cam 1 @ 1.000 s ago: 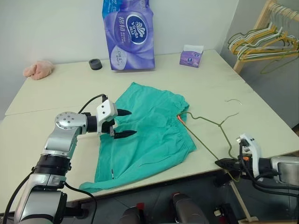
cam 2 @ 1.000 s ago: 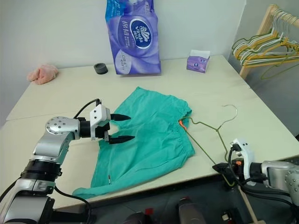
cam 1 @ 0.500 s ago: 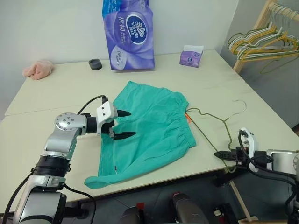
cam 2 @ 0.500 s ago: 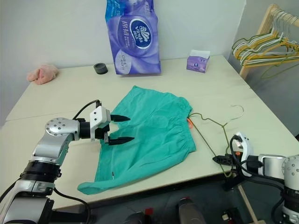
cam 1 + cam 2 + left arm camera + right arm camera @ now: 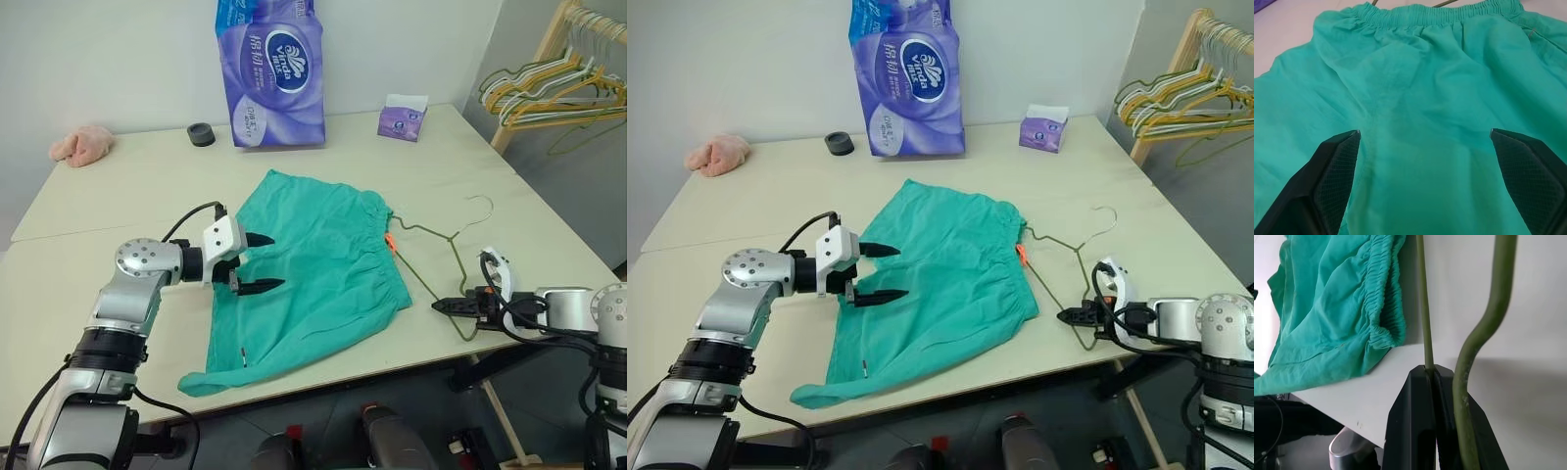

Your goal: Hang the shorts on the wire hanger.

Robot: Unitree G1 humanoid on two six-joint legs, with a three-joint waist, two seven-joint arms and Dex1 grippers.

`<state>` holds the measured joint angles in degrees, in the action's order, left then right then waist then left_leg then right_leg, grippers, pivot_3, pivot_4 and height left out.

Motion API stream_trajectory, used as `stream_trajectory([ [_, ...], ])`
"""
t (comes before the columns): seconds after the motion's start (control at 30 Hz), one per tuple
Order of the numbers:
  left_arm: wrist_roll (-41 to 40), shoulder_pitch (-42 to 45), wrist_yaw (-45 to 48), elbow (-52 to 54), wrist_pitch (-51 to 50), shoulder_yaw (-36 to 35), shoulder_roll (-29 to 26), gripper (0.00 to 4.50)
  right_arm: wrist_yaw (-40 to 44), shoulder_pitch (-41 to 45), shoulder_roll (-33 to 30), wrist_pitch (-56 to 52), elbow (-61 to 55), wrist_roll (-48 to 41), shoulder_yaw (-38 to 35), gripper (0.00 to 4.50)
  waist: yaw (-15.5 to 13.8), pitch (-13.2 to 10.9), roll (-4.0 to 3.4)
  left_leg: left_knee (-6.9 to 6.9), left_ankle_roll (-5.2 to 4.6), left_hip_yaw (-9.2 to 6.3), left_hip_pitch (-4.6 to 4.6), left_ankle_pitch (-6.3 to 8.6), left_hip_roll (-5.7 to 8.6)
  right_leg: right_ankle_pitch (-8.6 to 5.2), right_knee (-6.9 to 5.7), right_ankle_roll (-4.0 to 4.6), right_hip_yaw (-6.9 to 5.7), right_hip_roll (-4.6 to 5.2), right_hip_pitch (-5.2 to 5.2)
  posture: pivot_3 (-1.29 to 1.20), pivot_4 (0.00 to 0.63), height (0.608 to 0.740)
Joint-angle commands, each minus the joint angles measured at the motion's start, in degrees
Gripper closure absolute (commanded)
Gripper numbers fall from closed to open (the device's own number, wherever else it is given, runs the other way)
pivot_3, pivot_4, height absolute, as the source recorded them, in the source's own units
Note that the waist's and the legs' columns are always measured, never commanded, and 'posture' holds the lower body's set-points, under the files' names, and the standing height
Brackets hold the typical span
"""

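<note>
From my head camera I see the shorts [image 5: 313, 269] lying flat in the middle of the table [image 5: 118, 211], with the stretchy waist on the side toward 3 o'clock. The wire hanger [image 5: 441, 259] lies just beside that waist at 3 o'clock, its hook pointing toward 1 o'clock and one thin end touching the little orange tag [image 5: 390, 242]. My left gripper [image 5: 257, 262] hangs over the 9 o'clock side of the shorts with its two fingers spread wide and nothing between them. My right gripper [image 5: 443, 306] is squeezed shut on the hanger's corner near the table edge at 4 o'clock. In my left wrist camera the green cloth looks soft and crinkly under my open fingers [image 5: 1334, 161], so I think it will flop and slide, and the thick bunched waist is the best place to pinch it. In my right wrist camera the wire sits tight between my closed fingers [image 5: 1415, 421], just past the waist's frilly edge. The wire looks thin, light and springy, so I think it could twist in my grip if I push too fast.
</note>
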<state>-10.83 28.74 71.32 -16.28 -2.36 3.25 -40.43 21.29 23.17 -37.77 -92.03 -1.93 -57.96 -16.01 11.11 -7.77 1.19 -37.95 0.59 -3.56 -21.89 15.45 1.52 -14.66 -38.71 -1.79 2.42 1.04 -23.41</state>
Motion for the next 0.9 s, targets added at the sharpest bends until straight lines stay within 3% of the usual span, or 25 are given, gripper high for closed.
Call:
stream_trajectory([
  [0.03, 0.15, -0.47, -0.75, 2.09, 0.89, -0.50, -0.77, 0.02, 2.57, 1.21, -0.85, -0.47, -1.42, -2.85, 0.81, 4.50, 0.00, 0.00, 0.00, 0.00, 0.00, -0.01, 0.00, 0.00, 0.00, 0.00, 0.00, 0.00, -0.01, 0.00, 0.00, -0.23, 0.109, 0.740],
  [0.47, 0.70, -0.15, -1.50, 1.94, 1.85, -0.14, -0.33, 0.02, -0.26, 11.23, 10.95, 5.11, 11.99, 8.47, 2.07, 4.50, -0.04, 0.02, -0.02, 0.00, 0.00, -0.02, -0.02, 0.00, 0.00, 0.14, -0.03, 0.24, -0.02, 0.03, -0.04, -0.22, 0.095, 0.740],
  [0.7, 0.77, -0.44, -2.10, 2.11, 2.16, -0.35, -0.36, 0.02, -0.32, 14.79, 15.55, 5.58, 11.79, 9.63, 0.57, 4.50, 0.02, 0.03, -0.03, 0.01, 0.00, -0.02, -0.02, 0.00, 0.00, 0.16, -0.09, 0.26, -0.01, 0.03, -0.08, -0.21, 0.092, 0.740],
  [0.9, 0.21, -0.56, -3.63, 2.22, 1.84, -1.07, 0.03, 0.02, 2.84, 16.62, 14.53, 12.30, 5.42, 11.68, 5.27, 4.50, 0.03, 0.03, -0.03, 0.01, 0.00, -0.03, -0.04, 0.00, 0.00, 0.16, -0.10, 0.26, -0.02, 0.05, -0.10, -0.21, 0.093, 0.740],
])
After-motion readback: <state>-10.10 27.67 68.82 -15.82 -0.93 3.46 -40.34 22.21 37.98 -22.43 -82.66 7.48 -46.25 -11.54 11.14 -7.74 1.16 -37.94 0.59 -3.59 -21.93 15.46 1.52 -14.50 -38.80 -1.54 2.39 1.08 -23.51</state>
